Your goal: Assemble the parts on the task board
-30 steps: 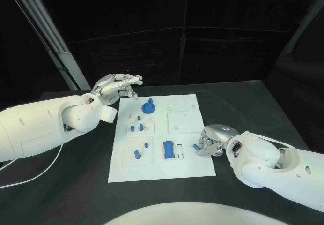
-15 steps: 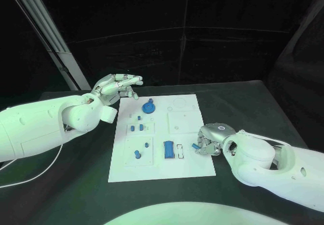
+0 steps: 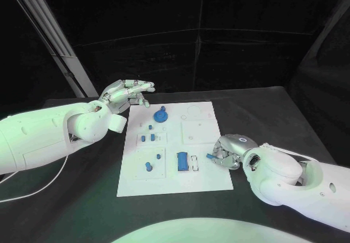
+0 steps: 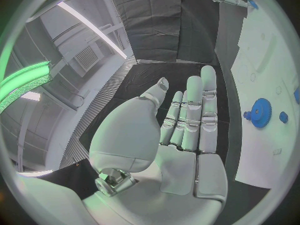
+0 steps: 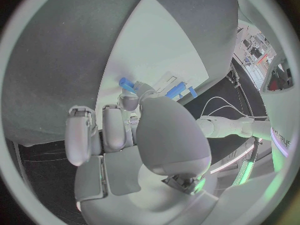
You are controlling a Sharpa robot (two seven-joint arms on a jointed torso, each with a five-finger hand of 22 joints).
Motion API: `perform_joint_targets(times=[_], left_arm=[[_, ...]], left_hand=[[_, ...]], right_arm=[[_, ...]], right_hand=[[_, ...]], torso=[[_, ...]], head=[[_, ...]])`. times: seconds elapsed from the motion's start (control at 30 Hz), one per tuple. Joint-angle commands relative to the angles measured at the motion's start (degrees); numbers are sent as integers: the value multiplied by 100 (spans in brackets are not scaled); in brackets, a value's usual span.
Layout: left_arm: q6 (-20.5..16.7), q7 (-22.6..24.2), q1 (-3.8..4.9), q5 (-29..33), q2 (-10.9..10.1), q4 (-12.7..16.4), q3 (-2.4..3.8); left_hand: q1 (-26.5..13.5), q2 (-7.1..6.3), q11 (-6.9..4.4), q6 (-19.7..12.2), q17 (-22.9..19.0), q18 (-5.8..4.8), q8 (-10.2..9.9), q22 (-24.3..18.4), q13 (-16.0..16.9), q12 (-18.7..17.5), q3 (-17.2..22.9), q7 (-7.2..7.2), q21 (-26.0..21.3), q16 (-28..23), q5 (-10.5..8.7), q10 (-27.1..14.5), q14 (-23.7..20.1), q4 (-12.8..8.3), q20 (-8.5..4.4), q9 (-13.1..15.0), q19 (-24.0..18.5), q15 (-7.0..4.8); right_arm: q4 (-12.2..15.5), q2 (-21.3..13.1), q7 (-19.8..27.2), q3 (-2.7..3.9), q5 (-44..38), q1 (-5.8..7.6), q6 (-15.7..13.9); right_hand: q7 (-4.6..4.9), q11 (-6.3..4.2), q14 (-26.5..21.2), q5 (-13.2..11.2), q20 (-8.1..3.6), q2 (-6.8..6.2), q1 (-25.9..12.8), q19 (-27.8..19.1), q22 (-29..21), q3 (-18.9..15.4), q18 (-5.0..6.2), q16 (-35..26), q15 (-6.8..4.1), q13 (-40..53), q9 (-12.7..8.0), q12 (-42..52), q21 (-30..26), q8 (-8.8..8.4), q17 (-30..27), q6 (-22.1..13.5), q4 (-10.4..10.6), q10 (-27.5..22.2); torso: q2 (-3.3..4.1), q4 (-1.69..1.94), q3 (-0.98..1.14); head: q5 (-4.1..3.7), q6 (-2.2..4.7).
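The small blue piece (image 3: 210, 157) sits pinched in the fingertips of the right hand (image 3: 227, 152), just over the right edge of the white board (image 3: 175, 182), beside the blue block (image 3: 181, 161) standing in its slot. From the right wrist the same piece (image 5: 127, 84) juts out beyond the fingertips (image 5: 130, 100), with the other fingers curled in beside them. The pinch looks chosen to leave the piece's end free, which would suit lowering it into a seat on the board; which seat is meant I cannot tell.

Farther from the block, toward the board's far end, a blue gear (image 3: 160, 117) lies flat, and a few smaller blue pieces (image 3: 148, 137) stand in the recessed panels between gear and block. These seem laid out in the order the panels need them.

The left hand (image 3: 129, 92) hovers off the board's far left corner, near the gear, its fingers stretched out and holding nothing, probably parked clear of the work; from its own wrist the fingers (image 4: 194, 115) lie straight and side by side.

The right hand covers the board's edge under it, so whether the piece touches the board is unclear. The piece's shape is a short cylinder.
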Motion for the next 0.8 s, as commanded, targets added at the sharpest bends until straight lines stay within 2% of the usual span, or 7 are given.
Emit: perform_joint_targets(times=[0.03,0.07,0.2,0.4,0.47,0.7,0.8], left_arm=[[85,13,8,0,5,-2,2],[87,13,7,-1,6,-2,1],[90,13,7,-3,9,-3,-1],[87,10,7,-4,9,0,-5],[86,10,7,-4,9,2,-5],[88,10,7,-4,8,8,-7],[90,9,8,-4,8,13,-7]], left_hand=[[3,55,-2,-34,-4,75,27,-5,-9,24,-20,-14,-12,27,-8,-26,-49,-1,0,-1,48,10],[4,55,-2,-34,-5,75,27,-5,-10,25,-20,-14,-13,27,-8,-26,-49,-2,0,-1,48,10],[4,55,-2,-34,-5,75,27,-5,-10,25,-20,-14,-13,27,-8,-26,-49,-2,0,-1,48,10],[4,55,-2,-34,-5,75,27,-5,-10,25,-20,-14,-13,27,-8,-26,-49,-2,0,-1,48,10],[4,55,-2,-34,-5,75,27,-5,-10,25,-20,-14,-13,27,-8,-26,-49,-2,0,-1,48,10],[4,55,-2,-34,-5,75,27,-5,-10,25,-20,-14,-13,27,-8,-26,-49,-2,0,-1,48,10],[4,55,-2,-34,-5,75,27,-5,-10,25,-20,-14,-13,27,-8,-26,-49,-2,0,-1,48,10]], right_arm=[[74,-32,54,-10,651,-8,-597],[98,-45,112,-10,780,-8,-711],[140,-72,260,-9,1217,-8,-967],[139,-75,387,-10,1927,-7,-993],[132,-65,396,-10,2032,-7,-993],[81,38,392,-10,2306,-7,-962],[34,114,348,-10,2401,-7,-922]], right_hand=[[-66,0,188,71,18,-190,-133,70,747,94,-60,31,-23,22,33,49,24,-43,28,117,51,37],[-63,2,191,112,19,-275,-218,77,756,116,-62,38,-21,36,32,67,29,-63,40,134,90,48],[-67,0,206,160,20,-424,-391,116,809,131,-75,83,-22,94,33,148,62,-95,106,186,172,98],[-88,-14,227,652,8,-566,-635,166,877,55,-92,159,-37,187,50,272,104,-133,212,295,255,176],[-96,-22,231,793,3,-578,-687,169,882,18,-93,175,-41,203,58,292,107,-137,235,325,271,191],[-133,-49,241,943,-14,-584,-921,187,908,-158,-99,225,-61,268,101,372,123,-128,306,445,357,249],[-150,-63,237,1209,-27,-609,-1042,189,912,-281,-100,226,-73,280,129,370,124,-137,309,483,366,257]], torso=[[0,4,-2],[2,6,-4],[0,3,-5],[2,9,-14],[2,7,-18],[3,6,-8],[6,13,-15]], head=[[-5,4],[-3,4],[4,-1],[1,-13],[2,-18],[12,-22],[10,-26]])
